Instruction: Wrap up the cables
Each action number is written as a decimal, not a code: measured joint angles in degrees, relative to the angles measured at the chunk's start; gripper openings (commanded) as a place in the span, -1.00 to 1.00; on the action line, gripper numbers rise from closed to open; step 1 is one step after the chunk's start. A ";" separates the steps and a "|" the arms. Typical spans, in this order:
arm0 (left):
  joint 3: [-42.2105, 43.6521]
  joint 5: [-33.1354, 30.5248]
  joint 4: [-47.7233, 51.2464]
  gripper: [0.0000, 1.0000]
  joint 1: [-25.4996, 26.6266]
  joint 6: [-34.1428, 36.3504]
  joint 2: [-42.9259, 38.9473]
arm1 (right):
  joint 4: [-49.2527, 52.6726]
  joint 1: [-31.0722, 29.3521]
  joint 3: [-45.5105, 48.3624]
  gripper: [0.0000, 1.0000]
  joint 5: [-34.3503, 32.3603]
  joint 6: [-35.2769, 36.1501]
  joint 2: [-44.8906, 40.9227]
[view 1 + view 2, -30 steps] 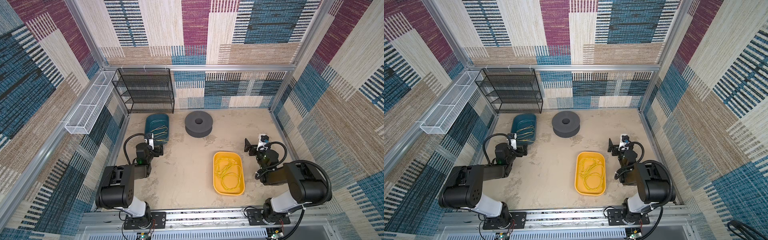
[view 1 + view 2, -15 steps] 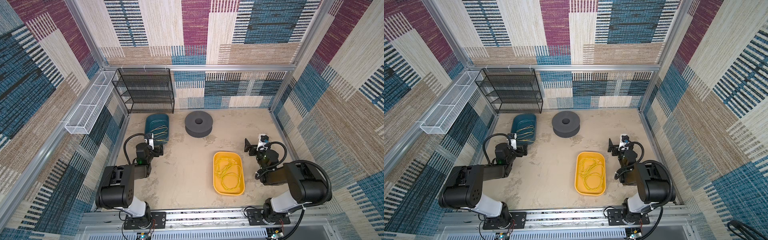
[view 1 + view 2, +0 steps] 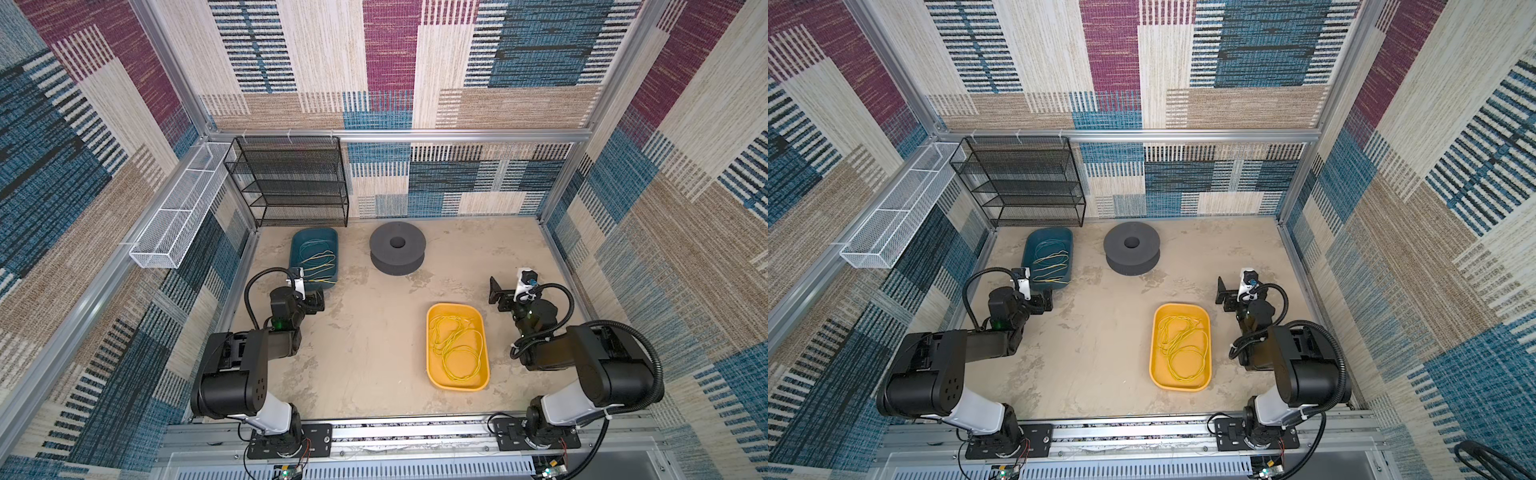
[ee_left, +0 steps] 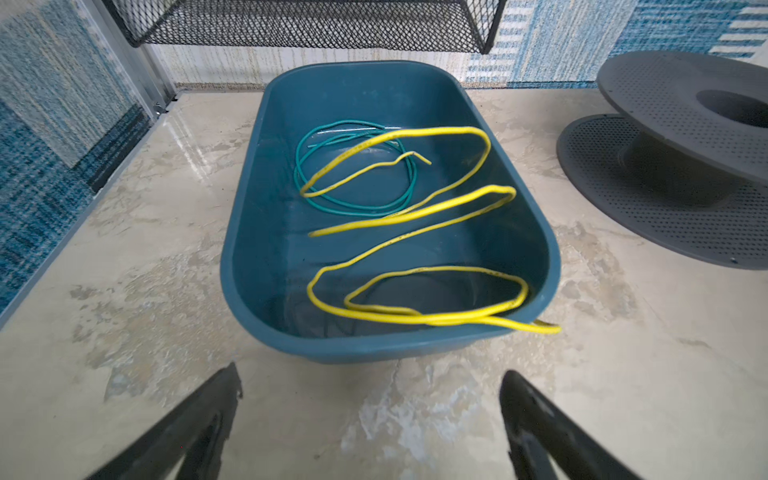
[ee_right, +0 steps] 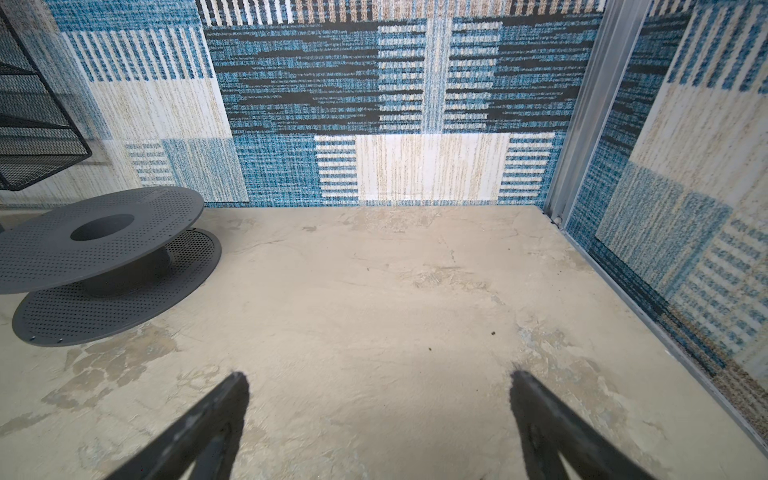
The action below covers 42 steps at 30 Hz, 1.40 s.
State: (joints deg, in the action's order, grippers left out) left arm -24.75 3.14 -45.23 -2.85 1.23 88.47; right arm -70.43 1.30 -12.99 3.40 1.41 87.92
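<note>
Patchwork carpet walls all round, with a scuffed beige tabletop [image 3: 365,365] as the work floor. Reading the top views like a clock face: blue tub [image 4: 257,316] at 11, grey spool [image 3: 397,253] at 12, yellow tub [image 3: 432,374] down at 4.

One yellow cable [image 4: 415,318] lies in loose loops in the blue tub on top of a green cable [image 4: 353,206], and one end pokes out over the rim on my side. A second yellow cable [image 3: 451,337] sits tangled in the yellow tub.

The left gripper [image 4: 370,374] is parked at 9, just short of the blue tub, jaws spread wide with nothing in them. The right gripper [image 5: 378,376] is at 3, same deal: wide open, empty, aimed at bare floor.

So I'd say nothing's started yet, and we're at the "go fetch a cable" step. Next I'd nudge the left arm forward toward 12 and pinch that overhanging end. It's skinny and springy, so the jaws need to close nearly all the way.
</note>
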 measured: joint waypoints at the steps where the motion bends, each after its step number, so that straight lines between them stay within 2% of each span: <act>1: 0.20 -0.09 0.00 0.98 0.04 -0.02 -0.28 | 0.46 -0.46 -0.02 0.99 -0.66 0.00 -0.48; 4: 0.48 -1.90 2.38 0.98 0.20 -0.39 -4.15 | 10.29 -3.21 -5.40 0.99 -6.34 -0.04 -5.07; 10: -4.31 -4.33 15.43 0.98 0.39 -2.67 -21.44 | 29.62 -8.72 -20.79 0.99 -12.13 -1.42 -14.29; 14: -10.23 -5.97 29.38 0.98 0.48 -13.53 -32.72 | 51.43 -10.86 -36.09 0.99 -13.00 -9.64 -17.99; 16: -11.26 -4.28 33.09 0.99 0.33 -19.96 -38.80 | 59.30 -10.71 -40.17 0.99 -12.83 -15.76 -19.61; 17: -9.73 -2.38 33.11 0.99 0.33 -23.45 -42.14 | 63.28 -10.36 -40.39 0.92 -11.85 -19.17 -20.70; 18: -7.13 -0.96 31.28 0.99 0.37 -27.47 -45.16 | 67.06 -9.90 -39.67 0.65 -9.77 -21.44 -21.88; 20: 2.10 1.46 24.33 0.97 0.39 -37.77 -50.47 | 74.55 -9.46 -36.41 0.37 -4.57 -24.98 -24.87; 22: 10.45 2.32 20.79 0.97 0.24 -46.56 -53.40 | 80.43 -9.51 -33.03 0.24 -0.74 -28.17 -28.79; 24: 12.07 4.37 23.15 0.98 0.17 -52.92 -55.19 | 85.88 -9.68 -30.10 0.13 1.88 -29.86 -33.70; 27: 6.54 10.71 25.86 0.86 0.81 -54.77 -55.19 | 92.94 -9.79 -27.71 -0.11 2.43 -31.54 -38.62; 30: 1.49 16.11 29.94 0.63 1.86 -54.49 -51.41 | 98.47 -9.81 -25.03 -0.23 2.69 -32.54 -38.80; 31: 0.74 17.11 31.67 0.55 2.43 -54.05 -50.31 | 100.48 -9.92 -24.37 -0.21 2.86 -32.81 -38.21; 32: -0.26 18.27 33.79 0.35 3.58 -53.42 -48.72 | 102.68 -10.36 -24.06 -0.16 3.04 -33.35 -37.48; 33: -1.03 18.88 35.82 0.23 5.01 -52.72 -47.19 | 104.15 -10.75 -23.96 -0.14 3.41 -34.14 -37.18; 35: -2.16 20.11 39.06 0.10 8.07 -51.06 -44.85 | 104.94 -11.23 -23.69 -0.13 4.39 -34.73 -36.76; 42: -5.57 21.22 43.10 0.08 17.42 -48.06 -36.44 | 104.10 -11.45 -22.40 -0.22 5.97 -35.39 -28.57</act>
State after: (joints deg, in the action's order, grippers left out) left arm -30.33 24.36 -2.13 14.57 -46.83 52.03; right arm 33.67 -10.15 -35.40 9.37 -33.98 59.35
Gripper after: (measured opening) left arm 0.541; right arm 0.402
